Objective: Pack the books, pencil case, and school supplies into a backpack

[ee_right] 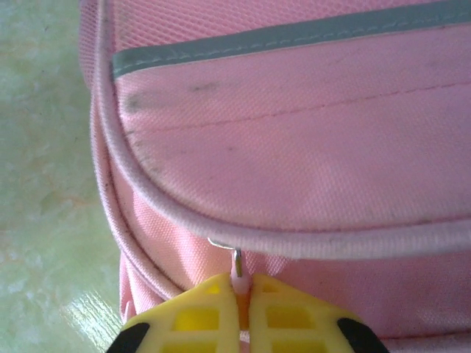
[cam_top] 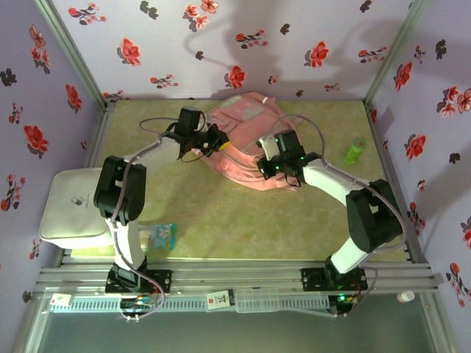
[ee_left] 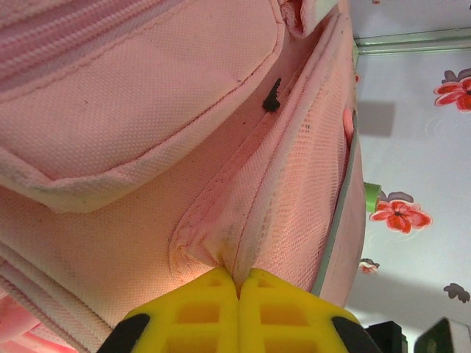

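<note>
The pale pink backpack lies at the back middle of the table. My left gripper is at its left side. In the left wrist view the yellow fingers of that gripper are shut on a pinched fold of backpack fabric beside a mesh panel. My right gripper is at the backpack's near right edge. In the right wrist view this gripper is shut on a pink zip pull below a piped pocket flap. A light blue printed plastic packet lies near the left arm's base.
A large pale grey flat soft case hangs over the table's left near edge. A small green item sits at the right. Floral walls close in the back and sides. Bare table lies between the backpack and the arm bases.
</note>
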Available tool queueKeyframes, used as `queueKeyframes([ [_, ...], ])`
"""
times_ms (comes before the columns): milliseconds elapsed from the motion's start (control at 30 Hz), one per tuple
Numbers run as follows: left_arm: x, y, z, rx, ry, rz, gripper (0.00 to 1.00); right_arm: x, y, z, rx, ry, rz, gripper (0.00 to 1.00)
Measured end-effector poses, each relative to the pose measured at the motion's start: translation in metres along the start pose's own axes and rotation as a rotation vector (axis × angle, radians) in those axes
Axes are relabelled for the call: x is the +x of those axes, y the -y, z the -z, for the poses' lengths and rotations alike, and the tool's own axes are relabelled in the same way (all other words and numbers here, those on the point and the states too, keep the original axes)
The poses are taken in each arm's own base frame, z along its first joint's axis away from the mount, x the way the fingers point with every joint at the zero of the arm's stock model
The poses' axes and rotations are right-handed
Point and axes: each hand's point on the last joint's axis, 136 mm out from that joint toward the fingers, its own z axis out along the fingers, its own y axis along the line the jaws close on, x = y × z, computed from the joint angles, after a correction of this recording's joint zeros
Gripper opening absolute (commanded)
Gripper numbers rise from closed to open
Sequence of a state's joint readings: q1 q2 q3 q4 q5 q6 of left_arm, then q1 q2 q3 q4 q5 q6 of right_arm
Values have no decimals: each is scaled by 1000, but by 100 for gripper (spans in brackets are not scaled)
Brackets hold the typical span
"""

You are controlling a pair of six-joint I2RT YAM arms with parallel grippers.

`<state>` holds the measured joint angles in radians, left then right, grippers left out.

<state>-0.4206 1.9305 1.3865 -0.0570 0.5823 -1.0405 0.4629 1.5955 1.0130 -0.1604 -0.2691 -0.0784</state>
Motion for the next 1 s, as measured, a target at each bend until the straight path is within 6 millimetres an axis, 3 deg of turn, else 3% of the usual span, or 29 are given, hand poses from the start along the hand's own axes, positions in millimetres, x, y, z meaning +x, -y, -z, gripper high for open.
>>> queueKeyframes([
  [267, 2, 1, 0, 6, -11, -6, 0, 9, 8, 9, 59, 34, -52, 0],
  [567, 3, 0, 0, 4, -13, -29, 0, 13, 53, 18, 228, 61, -238, 1],
  [1000, -4, -5, 6, -17, 2, -32, 0, -4, 60, 18, 174, 77, -244, 27],
])
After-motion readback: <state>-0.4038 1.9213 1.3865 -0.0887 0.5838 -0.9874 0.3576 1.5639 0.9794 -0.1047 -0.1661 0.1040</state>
